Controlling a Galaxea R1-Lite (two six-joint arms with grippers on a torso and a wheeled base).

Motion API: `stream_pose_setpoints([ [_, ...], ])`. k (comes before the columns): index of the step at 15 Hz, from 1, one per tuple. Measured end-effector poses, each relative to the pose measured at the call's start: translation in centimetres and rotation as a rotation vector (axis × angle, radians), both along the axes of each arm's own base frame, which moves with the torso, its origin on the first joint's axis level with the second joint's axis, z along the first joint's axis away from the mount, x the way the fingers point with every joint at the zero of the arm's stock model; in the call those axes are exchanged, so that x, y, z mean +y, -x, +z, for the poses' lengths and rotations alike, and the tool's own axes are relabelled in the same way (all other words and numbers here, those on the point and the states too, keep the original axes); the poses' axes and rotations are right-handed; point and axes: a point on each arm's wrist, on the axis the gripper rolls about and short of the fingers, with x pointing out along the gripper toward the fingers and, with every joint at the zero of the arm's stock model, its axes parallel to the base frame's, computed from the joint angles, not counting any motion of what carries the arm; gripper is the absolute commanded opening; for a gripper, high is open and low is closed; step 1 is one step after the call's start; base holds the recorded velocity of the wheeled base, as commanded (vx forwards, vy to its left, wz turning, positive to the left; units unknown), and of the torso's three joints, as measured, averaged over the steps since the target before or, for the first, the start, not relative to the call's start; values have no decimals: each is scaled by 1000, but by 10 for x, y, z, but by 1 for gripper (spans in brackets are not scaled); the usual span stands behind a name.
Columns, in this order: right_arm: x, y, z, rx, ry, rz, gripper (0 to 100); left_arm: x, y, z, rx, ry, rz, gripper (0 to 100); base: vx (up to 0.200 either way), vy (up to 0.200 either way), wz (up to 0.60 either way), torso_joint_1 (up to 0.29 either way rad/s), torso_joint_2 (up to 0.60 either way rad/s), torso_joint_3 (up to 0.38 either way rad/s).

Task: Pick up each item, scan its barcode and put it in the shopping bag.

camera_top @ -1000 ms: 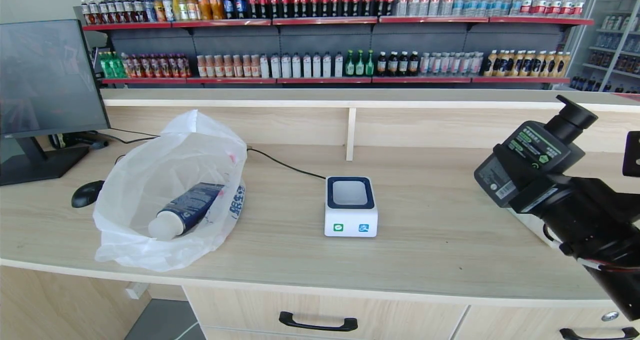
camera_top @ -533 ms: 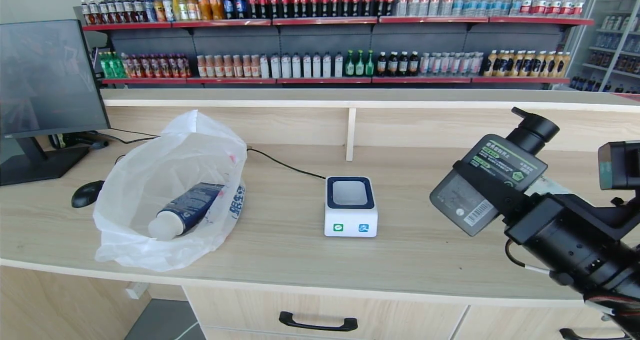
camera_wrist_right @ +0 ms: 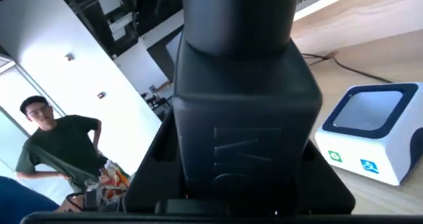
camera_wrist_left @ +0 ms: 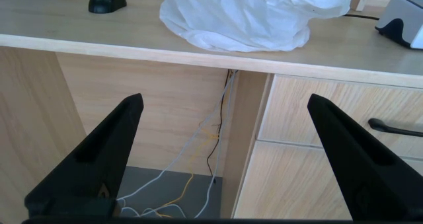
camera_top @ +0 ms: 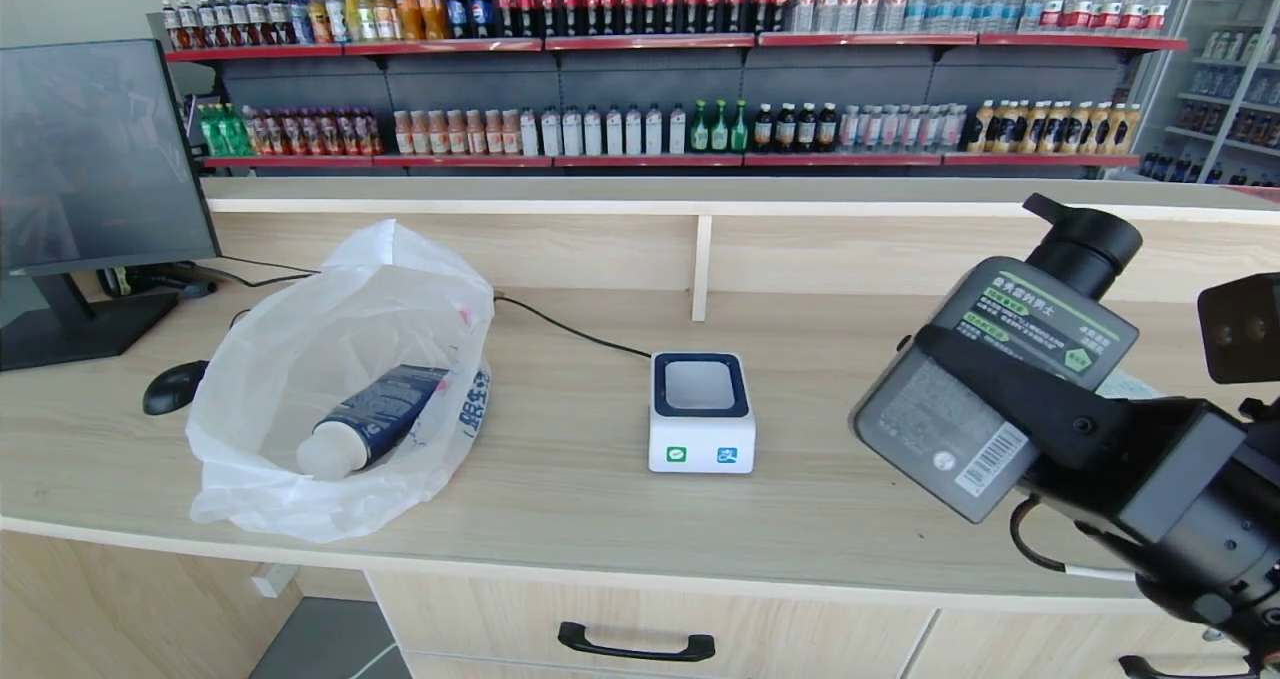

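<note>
My right gripper [camera_top: 1010,384] is shut on a dark grey pump bottle [camera_top: 990,389], held tilted above the counter's right side, its barcode label facing out. In the right wrist view the bottle [camera_wrist_right: 241,112] stands between the jaws. The white barcode scanner [camera_top: 700,411] sits mid-counter, left of the bottle, and appears as the scanner [camera_wrist_right: 373,131] beyond it. A white shopping bag [camera_top: 345,379] lies open on the left with a dark blue tube [camera_top: 375,419] inside. My left gripper [camera_wrist_left: 218,158] is held open in front of the counter, slightly above the height of its top, facing the cabinet front under the bag [camera_wrist_left: 244,16].
A monitor [camera_top: 95,159] and a black mouse [camera_top: 172,387] stand at the counter's far left. A cable [camera_top: 570,329] runs from the scanner toward the bag. A raised wooden ledge [camera_top: 700,209] backs the counter. Drawers with black handles [camera_top: 635,647] sit below.
The right arm has carried the pump bottle leftward and nearer the head camera, closer to the scanner. The bag, tube and scanner have stayed put.
</note>
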Motion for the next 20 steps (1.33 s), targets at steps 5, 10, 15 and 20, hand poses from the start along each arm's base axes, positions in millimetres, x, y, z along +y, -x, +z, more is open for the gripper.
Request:
stream_pose_setpoints([
  [5, 16, 13, 13, -9, -60, 126, 0, 0, 0, 0, 0, 0, 0, 100, 0, 0, 0, 0, 0, 0],
  [10, 28, 25, 17, -20, -74, 217, 0, 0, 0, 0, 0, 0, 0, 100, 0, 0, 0, 0, 0, 0],
  [15, 32, 28, 20, -39, -69, 276, 0, 0, 0, 0, 0, 0, 0, 100, 0, 0, 0, 0, 0, 0],
  [20, 34, 29, 20, -40, -69, 290, 0, 0, 0, 0, 0, 0, 0, 100, 0, 0, 0, 0, 0, 0],
])
